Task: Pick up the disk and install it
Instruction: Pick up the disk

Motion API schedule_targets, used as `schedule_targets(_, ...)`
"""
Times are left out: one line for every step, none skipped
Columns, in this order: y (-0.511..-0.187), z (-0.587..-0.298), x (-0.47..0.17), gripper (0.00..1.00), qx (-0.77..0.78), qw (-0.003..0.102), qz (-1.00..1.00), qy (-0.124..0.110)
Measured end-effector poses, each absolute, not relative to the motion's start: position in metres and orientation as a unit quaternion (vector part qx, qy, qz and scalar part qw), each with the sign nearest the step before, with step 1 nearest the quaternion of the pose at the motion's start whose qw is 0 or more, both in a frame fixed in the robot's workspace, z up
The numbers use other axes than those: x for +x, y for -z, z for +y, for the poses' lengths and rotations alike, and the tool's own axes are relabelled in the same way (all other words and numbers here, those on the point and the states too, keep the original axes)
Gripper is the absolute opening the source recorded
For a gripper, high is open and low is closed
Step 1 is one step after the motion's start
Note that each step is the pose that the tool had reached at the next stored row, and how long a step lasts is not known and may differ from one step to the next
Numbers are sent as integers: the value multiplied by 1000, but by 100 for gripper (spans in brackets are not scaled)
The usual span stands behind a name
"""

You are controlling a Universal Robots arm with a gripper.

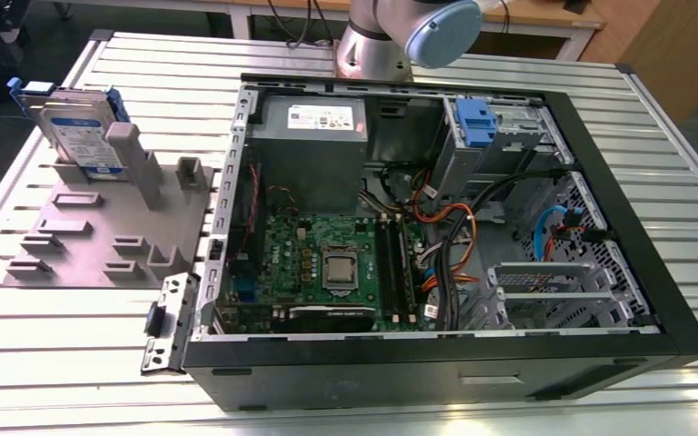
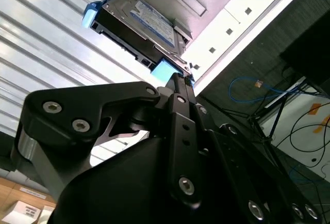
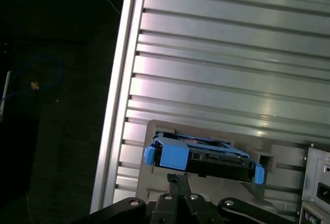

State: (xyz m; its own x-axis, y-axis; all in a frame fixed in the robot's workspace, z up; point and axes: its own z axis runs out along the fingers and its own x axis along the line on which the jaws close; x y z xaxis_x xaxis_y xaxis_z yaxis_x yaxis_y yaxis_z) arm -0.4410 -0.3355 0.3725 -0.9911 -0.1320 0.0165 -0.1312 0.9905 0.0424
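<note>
Three cameras, one bench — in the exterior view we look down from high and well back on the slatted table [image 1: 676,173].
Both wrist views ride close behind the gripper [image 2: 178,78] [image 3: 178,177], facing past it to the disk [image 2: 149,20] [image 3: 201,157] in its grey stand [image 1: 94,227] — the corner we share at the exterior view's left.

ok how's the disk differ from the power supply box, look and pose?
The disk is a slim slab with blue side rails; the power supply is a bulkier plain grey box.
The disk stands on edge in the grey holder outside the computer case; the power supply sits mounted inside it, in a corner.
The disk's label is white and blue, the power supply's sticker white.
Shared: both metal-grey, rectangular, labelled.
</note>
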Motion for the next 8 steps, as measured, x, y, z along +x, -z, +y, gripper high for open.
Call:
schedule_targets(-373, -336, -441, 11, 66, 10, -998, 21)
schedule_targets(-373, -336, -441, 11, 66, 10, -998, 21)
schedule_targets(-373, -336, -441, 11, 66, 10, -998, 21)
schedule_targets(-373, -336, -441, 11, 66, 10, -998, 21)
schedule_targets(-373, -336, -441, 11, 67, 10, -998, 21)
schedule_targets(-373, -336, -441, 11, 67, 10, -998, 21)
schedule_targets(-373, -336, -441, 11, 67, 10, -997, 21)
schedule_targets(-373, -336, -441, 11, 68, 10, -997, 21)
